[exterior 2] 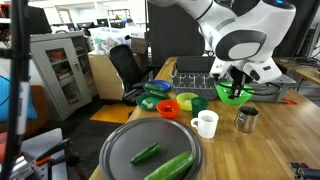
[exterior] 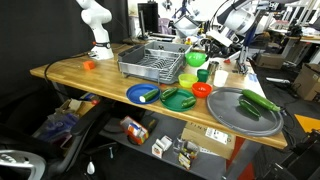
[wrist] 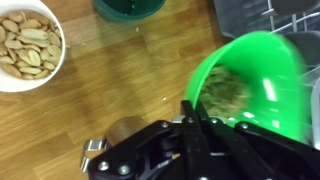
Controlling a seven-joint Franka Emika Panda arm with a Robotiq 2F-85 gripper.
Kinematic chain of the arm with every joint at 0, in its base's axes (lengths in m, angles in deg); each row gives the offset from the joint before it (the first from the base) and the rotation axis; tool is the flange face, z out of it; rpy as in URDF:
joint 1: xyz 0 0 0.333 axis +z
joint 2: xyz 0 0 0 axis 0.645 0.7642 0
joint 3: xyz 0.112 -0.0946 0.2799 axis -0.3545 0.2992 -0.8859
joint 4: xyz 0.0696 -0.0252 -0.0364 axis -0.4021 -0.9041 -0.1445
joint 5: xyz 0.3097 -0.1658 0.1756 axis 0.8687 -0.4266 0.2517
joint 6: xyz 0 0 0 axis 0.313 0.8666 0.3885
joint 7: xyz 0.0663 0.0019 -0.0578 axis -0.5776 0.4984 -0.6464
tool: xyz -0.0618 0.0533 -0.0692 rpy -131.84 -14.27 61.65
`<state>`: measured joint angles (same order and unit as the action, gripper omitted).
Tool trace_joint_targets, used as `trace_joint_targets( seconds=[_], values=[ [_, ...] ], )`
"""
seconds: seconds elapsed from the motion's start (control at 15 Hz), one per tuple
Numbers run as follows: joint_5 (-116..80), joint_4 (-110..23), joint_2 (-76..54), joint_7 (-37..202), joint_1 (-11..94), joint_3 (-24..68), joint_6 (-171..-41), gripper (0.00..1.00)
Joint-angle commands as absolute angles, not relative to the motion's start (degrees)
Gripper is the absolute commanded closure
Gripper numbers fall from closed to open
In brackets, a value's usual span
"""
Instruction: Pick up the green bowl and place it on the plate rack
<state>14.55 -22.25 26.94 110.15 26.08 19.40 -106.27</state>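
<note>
My gripper is shut on the rim of the bright lime-green bowl, and the bowl is tilted in the wrist view. In both exterior views the green bowl hangs from the gripper a little above the wooden table. It is beside the near end of the grey plate rack. A corner of the rack shows at the top right of the wrist view.
A paler green bowl, a red-orange bowl, a dark green dish and a blue plate lie near the rack. A round grey tray holds cucumbers. Also there: a white mug of nuts and a metal cup.
</note>
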Motion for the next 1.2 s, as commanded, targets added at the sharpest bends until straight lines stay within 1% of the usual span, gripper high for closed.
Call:
trace_joint_targets(
  seconds=[0.0,0.27,0.53,0.87,1.13],
  values=[
    [16.1,-30.9,19.5,105.5,24.9,17.5,-104.9,0.99],
    [14.4,-37.0,12.5,100.9,26.4,18.2,-100.2,0.99],
    [14.1,-39.8,7.6,96.2,28.4,17.8,-97.2,0.99],
    [10.8,-38.3,5.6,90.6,32.7,16.6,-95.5,0.99],
    [8.2,-36.5,6.6,85.7,35.9,15.1,-98.2,0.99]
  ],
)
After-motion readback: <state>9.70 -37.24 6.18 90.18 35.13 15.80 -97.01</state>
